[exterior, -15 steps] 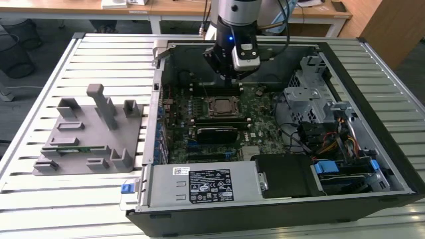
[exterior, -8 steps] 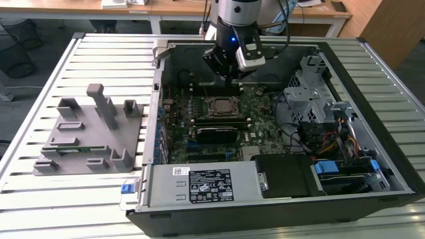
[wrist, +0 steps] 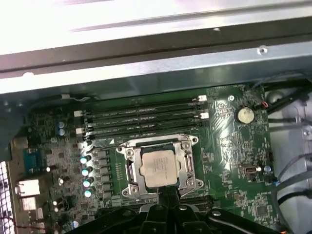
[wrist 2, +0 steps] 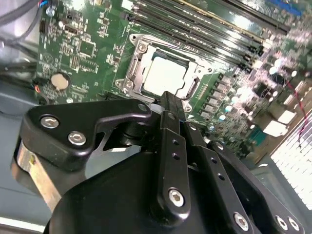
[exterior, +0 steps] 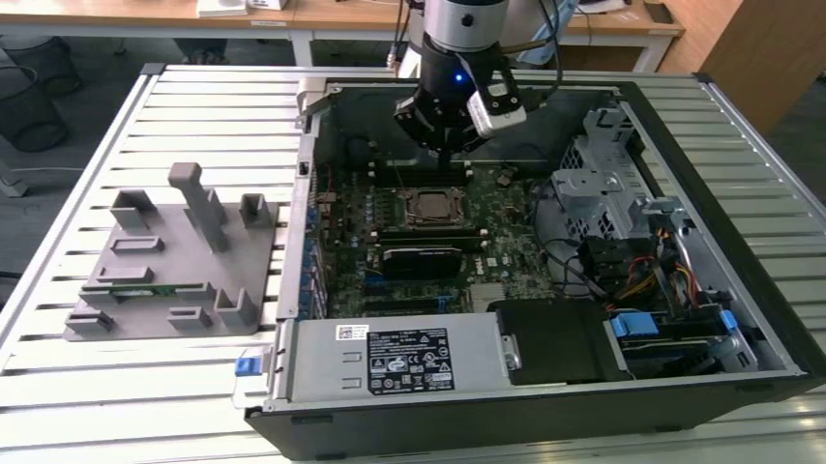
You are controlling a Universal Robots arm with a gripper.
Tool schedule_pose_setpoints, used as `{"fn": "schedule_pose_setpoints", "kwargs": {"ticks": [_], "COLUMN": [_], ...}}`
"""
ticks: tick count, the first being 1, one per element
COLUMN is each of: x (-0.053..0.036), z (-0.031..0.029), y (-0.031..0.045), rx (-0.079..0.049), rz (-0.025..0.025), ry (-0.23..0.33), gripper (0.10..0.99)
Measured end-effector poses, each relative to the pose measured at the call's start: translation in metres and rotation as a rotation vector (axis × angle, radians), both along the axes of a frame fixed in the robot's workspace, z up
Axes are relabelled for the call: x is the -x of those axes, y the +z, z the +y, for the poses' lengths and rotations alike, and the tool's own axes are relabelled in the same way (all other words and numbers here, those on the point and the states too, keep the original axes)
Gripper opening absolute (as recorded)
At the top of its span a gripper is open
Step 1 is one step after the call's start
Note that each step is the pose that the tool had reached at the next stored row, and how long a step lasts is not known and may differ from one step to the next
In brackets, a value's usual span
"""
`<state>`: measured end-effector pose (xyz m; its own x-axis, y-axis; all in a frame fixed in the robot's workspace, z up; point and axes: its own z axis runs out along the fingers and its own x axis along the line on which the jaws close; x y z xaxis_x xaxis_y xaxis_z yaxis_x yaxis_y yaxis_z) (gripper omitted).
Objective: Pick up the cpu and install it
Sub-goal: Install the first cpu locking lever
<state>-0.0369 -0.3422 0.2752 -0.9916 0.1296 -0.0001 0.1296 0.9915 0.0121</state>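
Note:
The cpu (exterior: pixel 430 203), a small square chip with a pale silvery top, lies flat inside the metal socket frame (wrist: pixel 187 163) on the green motherboard (exterior: pixel 504 227) of the open computer case. In both wrist views the cpu (wrist: pixel 158 168) (wrist 2: pixel 165 77) is seated in the frame. My gripper (exterior: pixel 446 150) hangs above the board, just off the far side of the socket in the exterior view. Its black fingers (wrist 2: pixel 168 105) are pressed together, with nothing between them. The gripper (wrist: pixel 165 192) is clear of the chip and not touching it.
The case walls (exterior: pixel 308 193) ring the board. A power supply (exterior: pixel 400 358) sits at the near side, and a drive cage (exterior: pixel 606 184) and cables (exterior: pixel 645 280) at the exterior view's right. Memory slots (wrist: pixel 141 119) run beside the socket. A grey plastic fixture (exterior: pixel 168 261) stands on the slatted table.

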Motion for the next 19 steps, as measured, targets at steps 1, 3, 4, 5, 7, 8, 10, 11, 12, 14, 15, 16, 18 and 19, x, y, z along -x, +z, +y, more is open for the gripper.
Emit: {"fn": "schedule_pose_setpoints", "kwargs": {"ticks": [1,3,4,5,7,8,10,11,12,14,15,16,18,19], "x": [0.0000,0.0000,0.0000,0.0000,0.0002,0.0012,0.0046,0.0067,0.0092,0.0151,0.0179,0.0208,0.0272,0.0299], "z": [0.0000,0.0000,0.0000,0.0000,0.0001,0.0000,0.0000,0.0000,0.0000,0.0000,0.0000,0.0000,0.0000,0.0000], "y": [-0.0001,-0.0001,-0.0001,-0.0001,-0.0004,-0.0004,-0.0004,-0.0004,-0.0004,-0.0004,-0.0005,-0.0004,-0.0004,-0.0005], "rx": [-0.003,-0.019,-0.029,-0.038,-0.043,-0.043,-0.043,-0.043,-0.043,-0.043,-0.043,-0.043,-0.043,-0.043], "rz": [-0.0002,-0.0007,-0.0007,-0.0007,-0.0006,-0.0005,-0.0007,-0.0008,-0.0010,-0.0017,-0.0020,-0.0023,-0.0030,-0.0031], "ry": [0.012,0.029,0.036,0.044,0.057,0.061,0.064,0.065,0.065,0.066,0.066,0.067,0.067,0.067], "gripper": [0.106,0.106,0.106,0.106,0.106,0.106,0.106,0.106,0.106,0.106,0.106,0.106,0.106,0.106]}}
